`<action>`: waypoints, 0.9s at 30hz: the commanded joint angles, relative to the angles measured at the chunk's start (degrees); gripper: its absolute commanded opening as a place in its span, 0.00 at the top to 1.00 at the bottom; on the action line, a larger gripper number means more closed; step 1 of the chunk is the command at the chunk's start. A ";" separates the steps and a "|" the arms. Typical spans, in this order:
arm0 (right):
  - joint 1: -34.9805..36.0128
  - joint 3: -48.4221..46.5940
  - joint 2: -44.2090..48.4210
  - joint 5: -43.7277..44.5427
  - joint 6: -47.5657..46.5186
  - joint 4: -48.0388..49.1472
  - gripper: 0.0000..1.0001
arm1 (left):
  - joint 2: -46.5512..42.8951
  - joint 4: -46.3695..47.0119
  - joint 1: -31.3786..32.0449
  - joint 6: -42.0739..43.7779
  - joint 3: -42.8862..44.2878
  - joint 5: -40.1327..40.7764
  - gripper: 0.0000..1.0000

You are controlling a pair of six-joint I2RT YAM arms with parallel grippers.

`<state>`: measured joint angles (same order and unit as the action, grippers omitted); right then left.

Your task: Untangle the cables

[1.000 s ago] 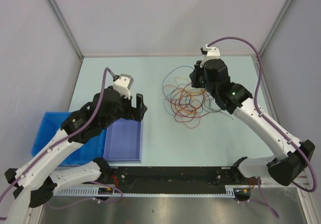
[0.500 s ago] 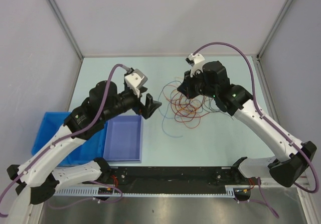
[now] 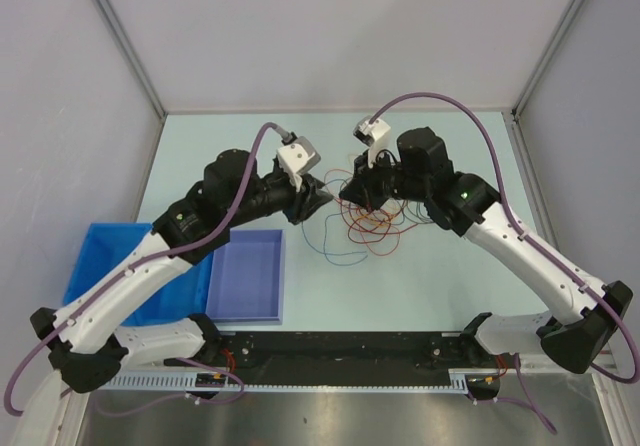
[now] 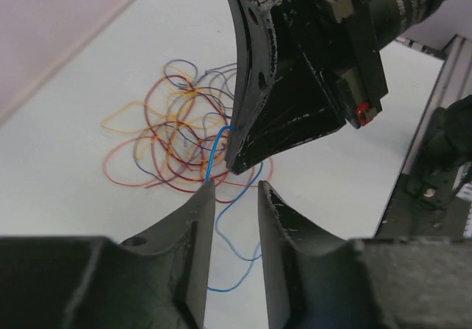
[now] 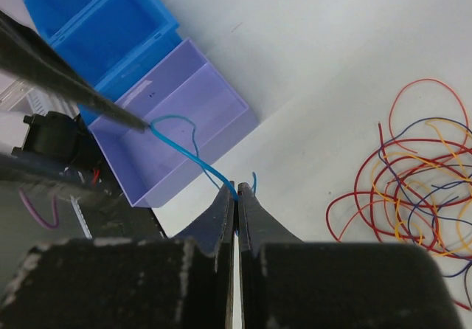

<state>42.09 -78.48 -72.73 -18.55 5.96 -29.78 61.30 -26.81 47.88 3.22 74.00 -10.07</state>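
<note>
- Blue bin [image 3: 85,266]: on the table [image 3: 440,256] at far left, partly under the left arm. Nothing shows inside it.
- Purple tray [image 3: 248,278]: just beside the bin on its right, with no cable in it.
- Left gripper [image 4: 234,196]: reached in to mid-table with its tips close to the other gripper's. The fingers stand apart with a clear gap, and a thin strand runs through that gap, not clamped.
- Blue cable [image 5: 209,170]: one thin strand lifted off the table, running from the right fingertips across to the left ones. Its slack hangs in a loop below. Whether the far end is free of the heap cannot be told.
- Right gripper [image 5: 237,196]: raised at centre, fingers pressed together on the blue cable at their very tips.
- Cables [image 3: 375,224]: a loose heap of red, orange, yellow and dark loops lying flat under and just right of the right gripper.
- Hazards, as judged:
  - The strand is thin and slack, so the left fingers could close beside it and catch nothing.
  - The two sets of tips are very near, so a small drift could knock them together.
  - If the blue strand is threaded through the heap, drawing it away could drag the whole heap along.
  - The tip-only pinch may let the strand slip under tension.
</note>
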 commanded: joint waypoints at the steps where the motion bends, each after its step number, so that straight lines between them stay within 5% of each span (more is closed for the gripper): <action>1: 0.89 -2.47 1.98 -1.76 -0.86 -0.28 1.00 | 1.98 2.38 0.20 1.08 2.03 -2.24 0.71; 8: 1.60 -2.38 2.86 -2.63 -1.21 -0.19 1.00 | 3.13 1.76 0.29 0.47 2.29 -1.45 0.56; 10: 1.77 -2.38 3.29 -3.43 -1.30 -0.10 1.00 | 2.86 1.58 0.29 0.47 2.38 -0.75 0.80; 11: 1.77 -2.38 3.47 -3.43 -1.30 -0.02 1.00 | 2.78 1.58 0.20 0.29 2.38 -0.57 1.00; 19: 2.21 -2.29 3.56 -3.43 -1.65 -0.81 1.00 | 0.67 0.54 0.20 0.03 4.04 -0.14 1.00; 20: 2.39 -2.29 3.73 -2.82 -1.65 -0.89 1.00 | 0.58 -0.08 0.20 0.20 4.57 -0.30 0.94; 22: 2.47 -2.29 3.73 -2.29 -1.65 -0.89 1.00 | 0.23 -2.44 0.29 0.55 6.41 -1.35 0.60; 23: 2.48 -2.29 3.91 -1.68 -1.56 -1.07 1.00 | -0.12 -3.07 0.20 0.64 6.86 -1.71 0.32; 24: 2.48 -2.38 3.82 -1.50 -1.56 -1.16 1.00 | -0.47 -4.29 0.20 0.73 7.56 -1.97 0.19; 27: 2.65 -2.29 3.82 -1.41 -1.82 -1.86 1.00 | -1.97 -5.97 0.20 1.26 8.00 -1.63 0.06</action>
<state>44.23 -78.48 -70.61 -20.62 5.23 -31.27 62.43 -30.06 47.88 3.55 78.91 -10.92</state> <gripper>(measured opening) 0.012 0.902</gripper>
